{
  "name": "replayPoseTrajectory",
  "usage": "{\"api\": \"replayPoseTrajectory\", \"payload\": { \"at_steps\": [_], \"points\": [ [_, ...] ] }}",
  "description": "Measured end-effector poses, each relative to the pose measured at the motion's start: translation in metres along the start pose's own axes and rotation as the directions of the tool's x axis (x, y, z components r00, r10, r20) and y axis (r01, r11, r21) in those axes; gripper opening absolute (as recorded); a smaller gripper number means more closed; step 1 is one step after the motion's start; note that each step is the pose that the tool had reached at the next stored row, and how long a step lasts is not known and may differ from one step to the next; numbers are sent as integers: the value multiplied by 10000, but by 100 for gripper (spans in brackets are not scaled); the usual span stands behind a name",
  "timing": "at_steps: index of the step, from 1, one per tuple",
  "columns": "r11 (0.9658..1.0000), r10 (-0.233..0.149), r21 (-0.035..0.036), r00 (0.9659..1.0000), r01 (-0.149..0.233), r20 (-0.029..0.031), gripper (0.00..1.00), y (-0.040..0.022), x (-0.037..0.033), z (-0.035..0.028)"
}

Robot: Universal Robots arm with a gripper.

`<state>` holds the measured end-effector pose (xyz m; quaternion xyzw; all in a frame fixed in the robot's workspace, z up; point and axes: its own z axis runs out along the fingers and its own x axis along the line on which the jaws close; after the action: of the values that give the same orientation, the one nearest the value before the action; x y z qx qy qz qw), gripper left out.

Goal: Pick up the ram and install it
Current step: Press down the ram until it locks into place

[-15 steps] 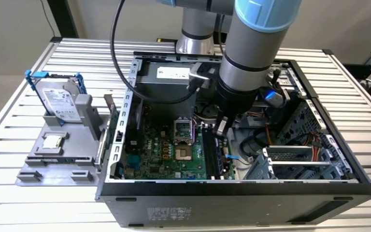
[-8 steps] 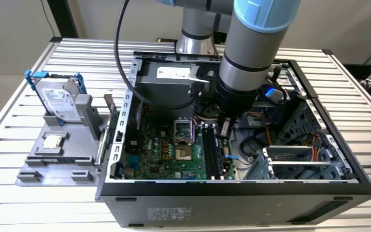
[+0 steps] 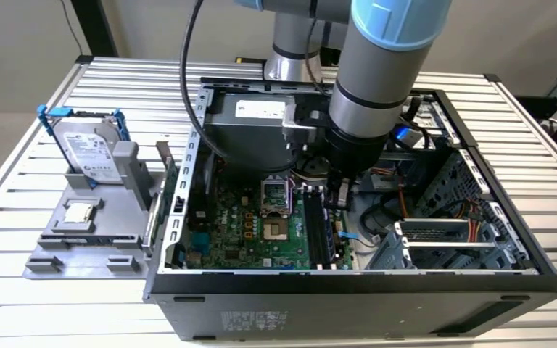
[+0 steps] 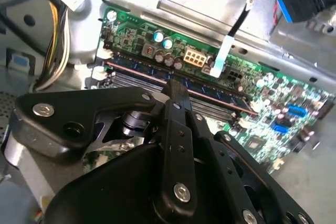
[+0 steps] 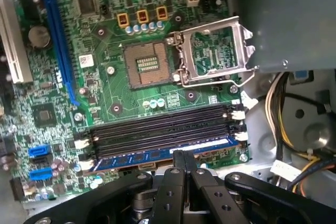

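Inside the open computer case (image 3: 356, 279), the gripper (image 5: 183, 157) reaches down to the motherboard (image 5: 105, 85) with its fingers (image 4: 177, 100) pressed together, their tips resting on the top edge of the ram (image 5: 168, 155). The ram lies along the outermost of the black memory slots (image 5: 163, 129), beside the open processor socket (image 5: 149, 64).

The motherboard (image 5: 105, 85) is green, dotted with silver solder points; its memory slots (image 5: 157, 129) are black with white end clips; the ram (image 5: 168, 153) is blue-green. The gripper (image 5: 184, 156) is black; the hard drive (image 3: 90, 152) silver with blue rails.
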<state>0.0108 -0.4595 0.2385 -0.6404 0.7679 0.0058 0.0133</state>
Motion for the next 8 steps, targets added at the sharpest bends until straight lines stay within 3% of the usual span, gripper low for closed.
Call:
{"api": "replayPoseTrajectory", "payload": {
  "at_steps": [4, 8],
  "points": [
    [9976, -690, -20, 9976, 690, 2, 0, 1, 1, 14],
    [9916, -1294, -37, 9916, 1295, 19, 0, 2, 2, 40]
  ]
}}
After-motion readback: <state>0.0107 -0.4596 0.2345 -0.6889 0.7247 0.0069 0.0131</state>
